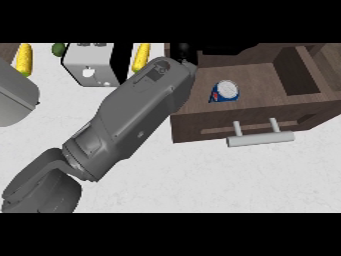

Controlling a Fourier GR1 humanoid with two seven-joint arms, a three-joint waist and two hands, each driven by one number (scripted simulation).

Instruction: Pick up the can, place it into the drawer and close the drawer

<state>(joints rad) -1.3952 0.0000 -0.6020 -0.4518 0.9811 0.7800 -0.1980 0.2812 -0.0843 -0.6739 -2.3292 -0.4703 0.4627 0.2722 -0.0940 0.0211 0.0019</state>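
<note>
A blue and white can [225,91] stands upright inside the open brown drawer [306,112], near the drawer's left part. My right forearm stretches from the lower left up to the drawer's back left corner. Only a small black part of my right hand [182,49] shows there, above and left of the can and apart from it. The drawer's pale bar handle [260,138] sticks out from its front panel toward me. A grey forearm fills the left edge; my left hand does not show.
A white boxy appliance [90,67] with a black side stands at the back, left of the drawer. Yellow corn cobs [24,59] [141,56] and a green item [58,48] lie along the back. White counter [225,180] spreads in front of the drawer.
</note>
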